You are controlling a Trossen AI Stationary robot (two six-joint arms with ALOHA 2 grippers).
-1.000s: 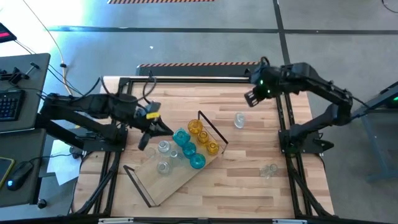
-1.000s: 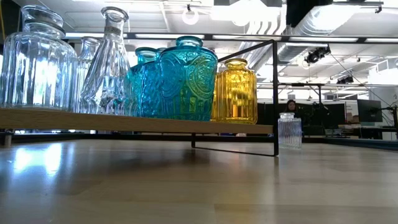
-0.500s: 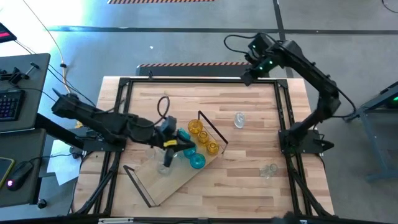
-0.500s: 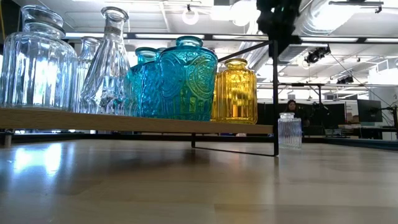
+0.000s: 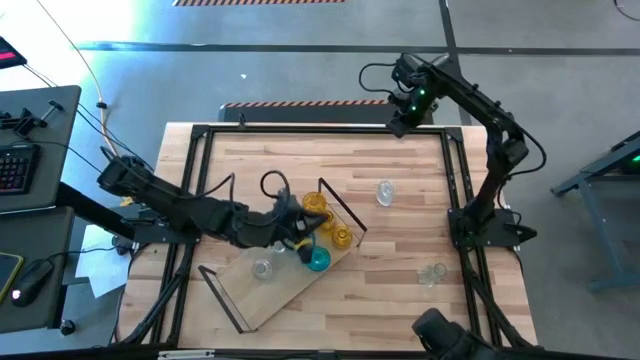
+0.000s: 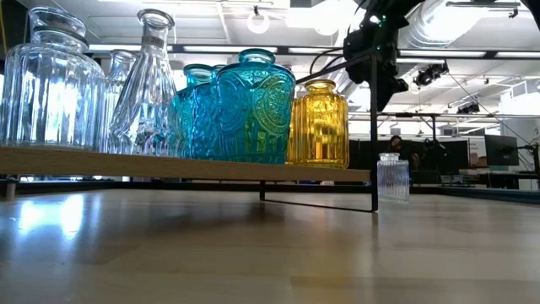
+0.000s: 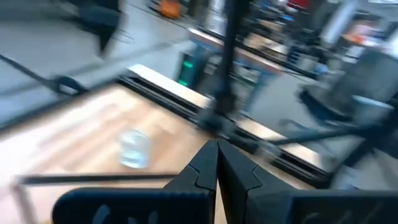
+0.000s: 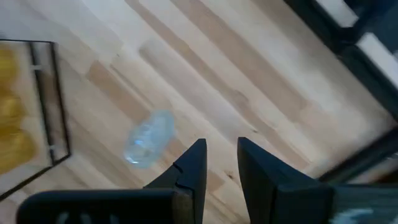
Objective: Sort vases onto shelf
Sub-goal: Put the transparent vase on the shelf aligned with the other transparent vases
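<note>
vases (image 5: pixel 318 232) crowd the shelf (image 5: pixel 268 292); tabletop (image 5: pixel 400 290) right of it lies open.

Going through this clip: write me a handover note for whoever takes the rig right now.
Left gripper: shut, empty, held high over the shelf above the vases.
Right gripper: open, empty, raised over the table's far edge.
Done: yellow vases, teal vases and clear ones stand on the shelf.
Left: two clear vases on the table, one beyond the shelf, one near the right edge.

keyboard (image 5: pixel 14 165) and mouse (image 5: pixel 33 279) on desk (image 5: pixel 45 125) at left edge, striped tape (image 5: pixel 300 102) upper centre, person (image 6: pixel 395 145) far right background.
</note>
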